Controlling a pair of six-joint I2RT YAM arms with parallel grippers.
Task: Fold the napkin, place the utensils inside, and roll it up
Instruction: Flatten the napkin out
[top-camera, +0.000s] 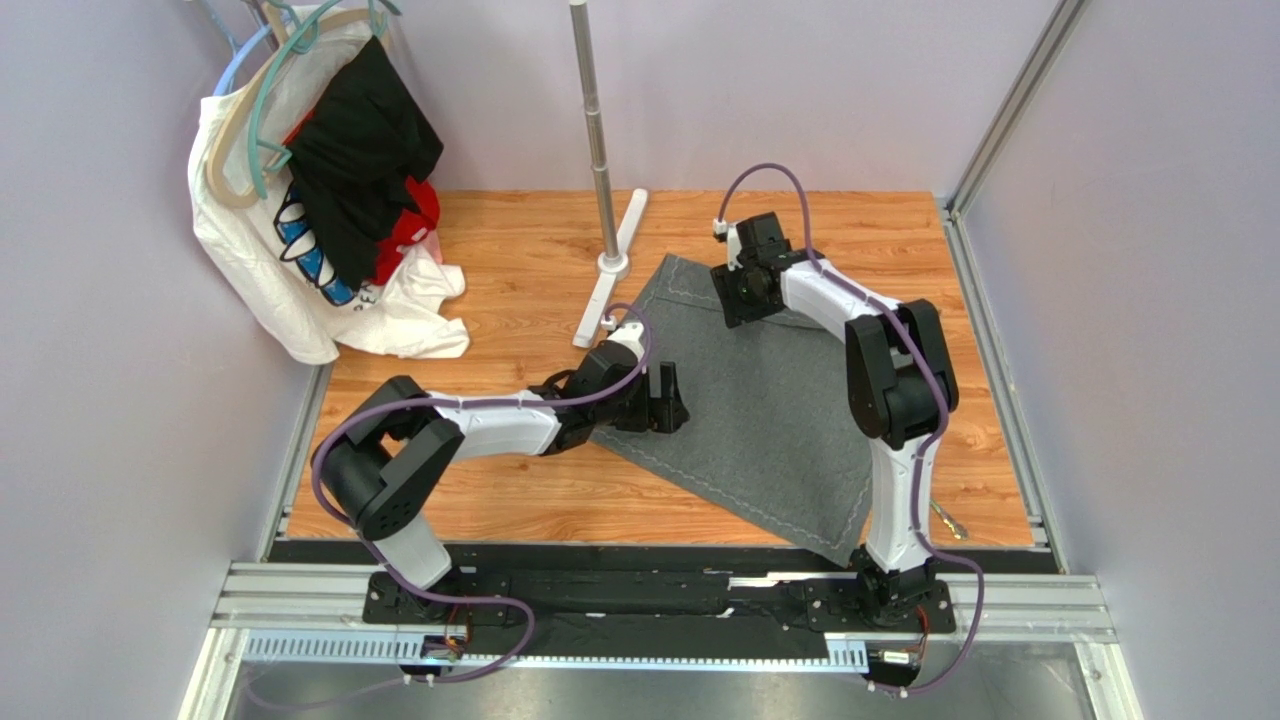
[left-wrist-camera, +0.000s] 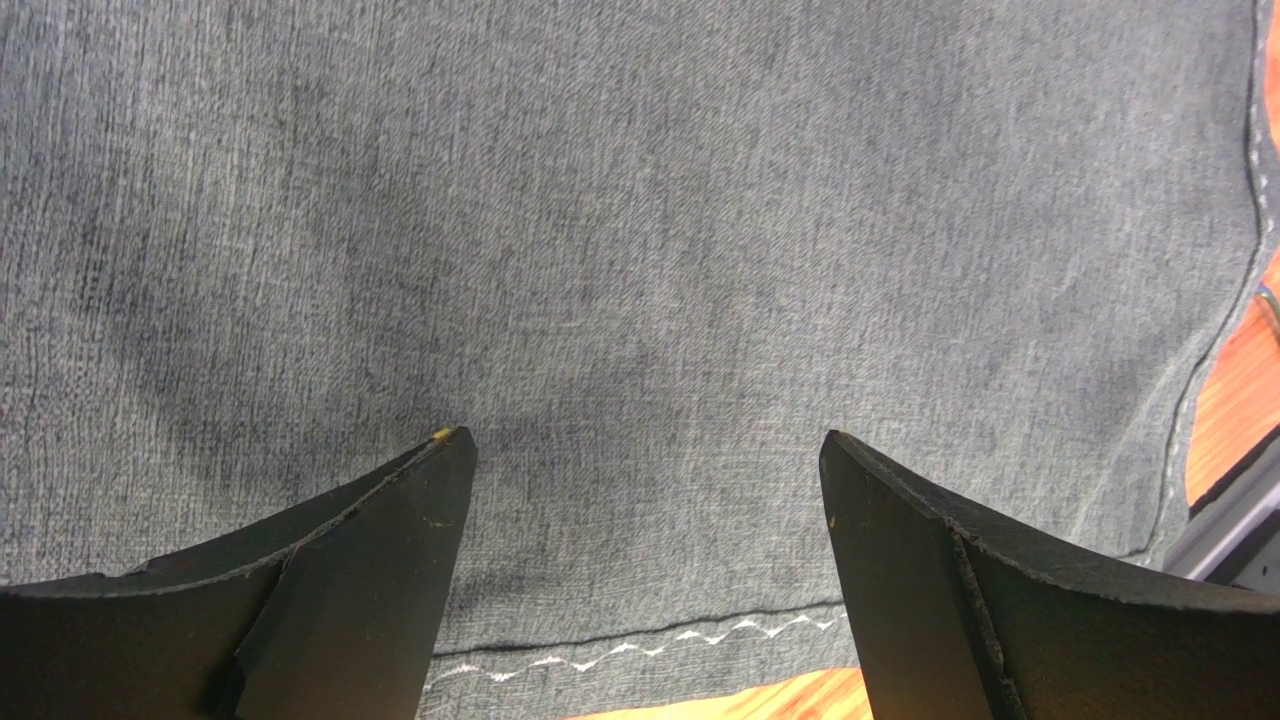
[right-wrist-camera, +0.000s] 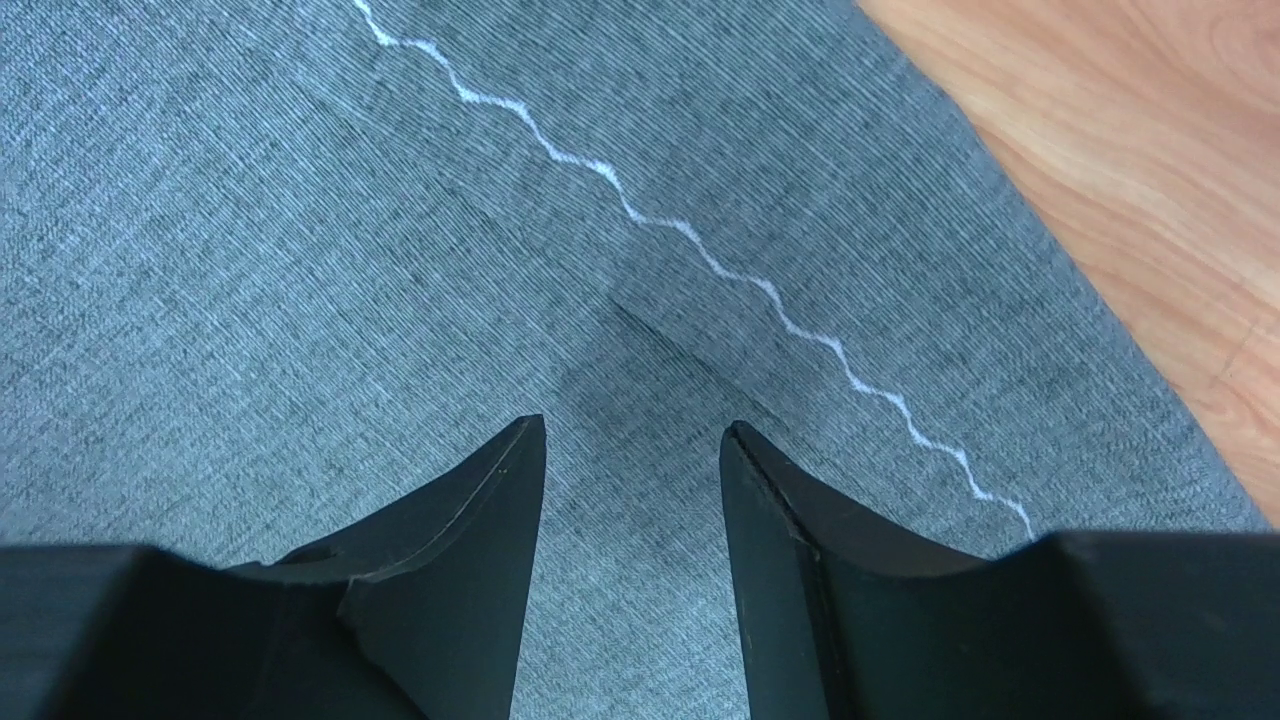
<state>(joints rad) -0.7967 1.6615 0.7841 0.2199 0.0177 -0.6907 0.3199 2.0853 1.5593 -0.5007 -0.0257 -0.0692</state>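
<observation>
Napkin (top-camera: 766, 405) spread flat; left pincer (left-wrist-camera: 643, 438) wide apart, empty; right pincer (right-wrist-camera: 631, 426) half-open, empty.

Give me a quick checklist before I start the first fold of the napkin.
1. Napkin lies spread, unfolded, on the table: ok.
2. Left gripper open over the napkin, near its edge: ok.
3. Right gripper open, nothing pinched: ok.
4. Cloth smooth at the right gripper: not ok, a crease runs just ahead.
5. Utensils located: cannot tell.
</observation>
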